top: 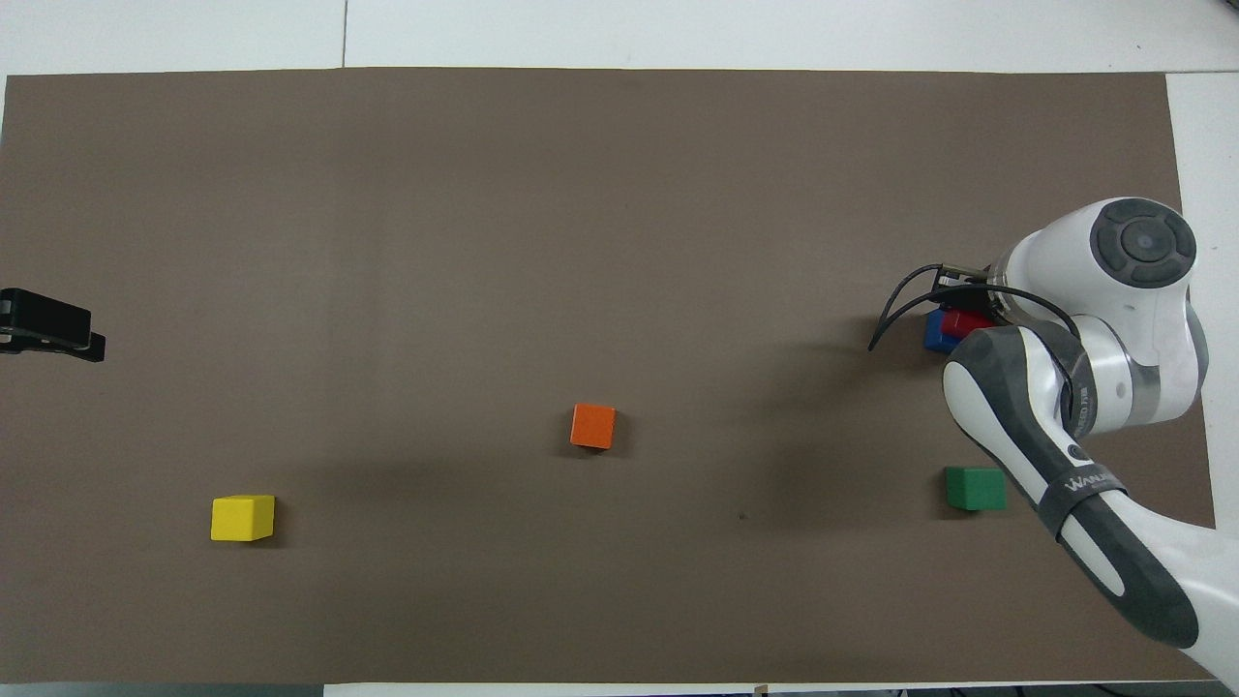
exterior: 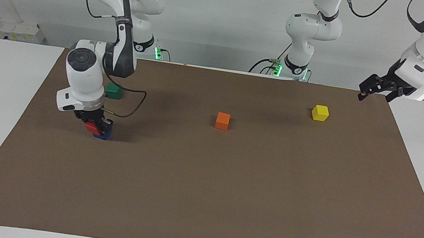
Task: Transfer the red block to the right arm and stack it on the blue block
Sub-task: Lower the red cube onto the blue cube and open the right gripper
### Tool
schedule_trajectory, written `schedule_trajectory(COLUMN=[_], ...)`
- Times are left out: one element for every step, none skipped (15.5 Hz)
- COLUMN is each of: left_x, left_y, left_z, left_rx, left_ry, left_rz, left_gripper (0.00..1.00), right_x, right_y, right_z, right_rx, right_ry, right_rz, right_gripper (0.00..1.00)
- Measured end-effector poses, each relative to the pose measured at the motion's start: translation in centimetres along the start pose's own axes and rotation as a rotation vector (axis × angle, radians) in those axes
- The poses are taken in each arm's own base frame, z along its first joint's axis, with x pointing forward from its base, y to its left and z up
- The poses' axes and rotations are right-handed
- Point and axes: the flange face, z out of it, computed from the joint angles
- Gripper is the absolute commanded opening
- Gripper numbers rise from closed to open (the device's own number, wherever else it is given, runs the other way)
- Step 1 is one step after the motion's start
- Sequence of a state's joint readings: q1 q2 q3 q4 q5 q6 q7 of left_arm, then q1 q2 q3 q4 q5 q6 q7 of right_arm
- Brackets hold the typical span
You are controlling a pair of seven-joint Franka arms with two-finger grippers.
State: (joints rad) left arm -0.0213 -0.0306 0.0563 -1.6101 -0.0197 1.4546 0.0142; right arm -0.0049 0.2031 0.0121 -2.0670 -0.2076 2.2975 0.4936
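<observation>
The red block (exterior: 90, 127) sits on the blue block (exterior: 104, 135) at the right arm's end of the brown mat. My right gripper (exterior: 93, 123) points straight down and is opening to let go of the red block. In the overhead view only slivers of the red block (top: 964, 322) and the blue block (top: 934, 335) show beside the right arm's wrist, which hides the fingers. My left gripper (exterior: 373, 92) is open and empty. It hangs raised over the mat's edge at the left arm's end and is moving; it also shows in the overhead view (top: 48, 327).
A green cube (exterior: 114, 91) lies nearer to the robots than the stack, close to the right arm's cable. An orange cube (exterior: 222, 120) lies mid-mat. A yellow cube (exterior: 320, 112) lies toward the left arm's end.
</observation>
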Motion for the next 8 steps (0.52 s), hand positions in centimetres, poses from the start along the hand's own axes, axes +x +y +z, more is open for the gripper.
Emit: schedule_trajectory(left_x=[-0.01, -0.01, -0.03, -0.05, -0.07, -0.11, -0.15, -0.19], left_y=[0.23, 0.41, 0.56, 0.66, 0.74, 0.81, 0.87, 0.87], left_z=[0.03, 0.02, 0.00, -0.03, -0.07, -0.11, -0.16, -0.22], left_rx=[-0.005, -0.006, -0.006, -0.005, -0.005, -0.005, -0.005, -0.005], left_ry=[-0.001, -0.001, -0.001, 0.000, 0.001, 0.002, 0.003, 0.004], left_rz=[0.004, 0.008, 0.011, 0.013, 0.014, 0.015, 0.017, 0.017], left_gripper=[1.00, 1.00, 1.00, 1.00, 1.00, 1.00, 1.00, 1.00], right_x=[0.00, 0.00, 0.00, 0.01, 0.01, 0.03, 0.07, 0.16], right_y=[0.00, 0.00, 0.01, 0.01, 0.01, 0.01, -0.01, -0.05], right_z=[0.00, 0.00, 0.00, 0.00, 0.00, -0.03, -0.12, -0.32], right_rx=[0.000, 0.000, 0.000, 0.000, 0.000, 0.000, 0.001, 0.001], right_ry=[0.000, 0.000, 0.000, 0.000, 0.000, 0.001, 0.002, 0.004], right_rz=[0.001, 0.002, 0.002, 0.002, 0.002, 0.002, 0.002, 0.002], right_gripper=[0.83, 0.86, 0.94, 1.00, 1.00, 1.00, 1.00, 1.00])
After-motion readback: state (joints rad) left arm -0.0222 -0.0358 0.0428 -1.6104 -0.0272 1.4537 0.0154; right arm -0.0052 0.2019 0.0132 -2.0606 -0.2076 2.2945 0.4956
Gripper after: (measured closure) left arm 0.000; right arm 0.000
